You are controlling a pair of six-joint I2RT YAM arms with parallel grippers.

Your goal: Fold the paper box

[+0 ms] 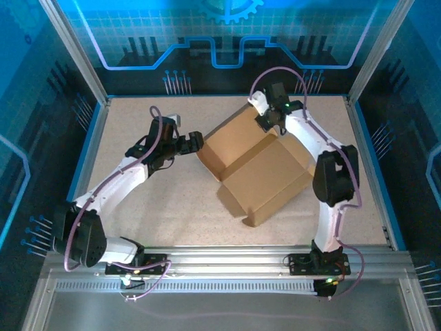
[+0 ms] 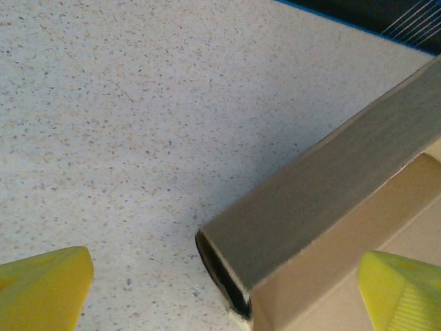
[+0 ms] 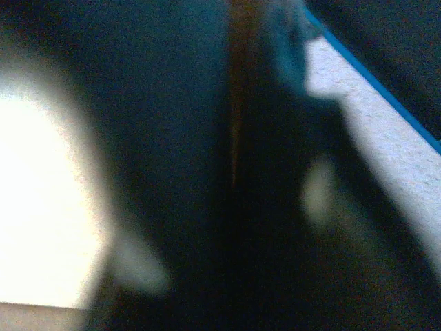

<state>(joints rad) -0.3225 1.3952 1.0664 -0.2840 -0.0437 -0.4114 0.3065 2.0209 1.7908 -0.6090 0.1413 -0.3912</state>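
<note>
- The table is a pale, speckled, stone-look board with a thin blue edge strip. In the left wrist view its grain is sharp.
- Silver aluminium posts frame the cell. Behind them stand blue-lit translucent panels printed with line graphics. A ribbed metal rail crosses the near edge and carries both arm bases.
- The paper box, plain brown corrugated cardboard cut as a shallow mailer, lies open and skewed on the table between the two grippers. Its walled tray is on the left gripper's side, and a flatter panel spreads away toward the near right.
- The left arm, white with black joints, reaches low and diagonally from its base, with a purple cable looping over it.
- The left gripper sits just beside the tray's nearest corner. In the wrist view its yellow fingertips stand wide apart with the box wall's corner between them, and it grips nothing.
- The right arm rises at its dark elbow, then stretches forward and inward.
- The right gripper is at the box's far wall. The wrist picture is badly blurred (a thin brown edge runs between dark shapes), so I cannot tell whether it is clamped.
</note>
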